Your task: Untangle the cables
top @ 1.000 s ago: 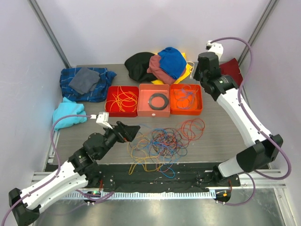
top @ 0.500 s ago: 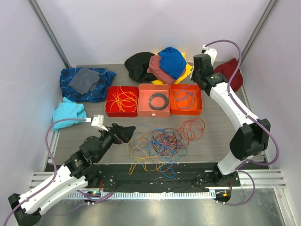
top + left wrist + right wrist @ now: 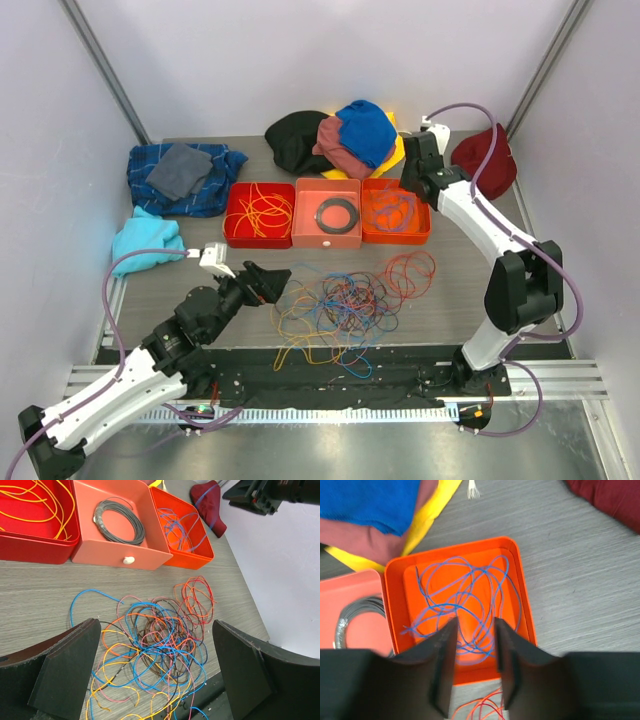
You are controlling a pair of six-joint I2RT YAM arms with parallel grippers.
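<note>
The cables (image 3: 345, 305) lie in a loose tangle of orange, yellow, blue, red and pink on the table's near middle, with a red loop (image 3: 410, 270) at its right. My left gripper (image 3: 265, 280) hovers wide open just left of the tangle; the left wrist view shows the cables (image 3: 160, 640) between and below its spread fingers (image 3: 70, 670). My right gripper (image 3: 474, 625) hangs over the orange tray (image 3: 400, 595), jaws parted, with blue cables (image 3: 470, 585) lying loose in the tray beneath. Nothing is gripped.
Three trays stand in a row: a red tray (image 3: 258, 240) with orange cables, a salmon tray (image 3: 328, 240) with a black ring (image 3: 336, 212), and the orange tray (image 3: 396, 237). Clothes (image 3: 340, 135) are piled behind, a plaid cloth (image 3: 185, 175) and a cyan cloth (image 3: 145, 240) lie at the left, and a maroon cloth (image 3: 485, 160) at the right.
My right arm has come down over the orange tray, and its jaws, shut before, now stand apart. The left gripper has edged slightly away from the tangle.
</note>
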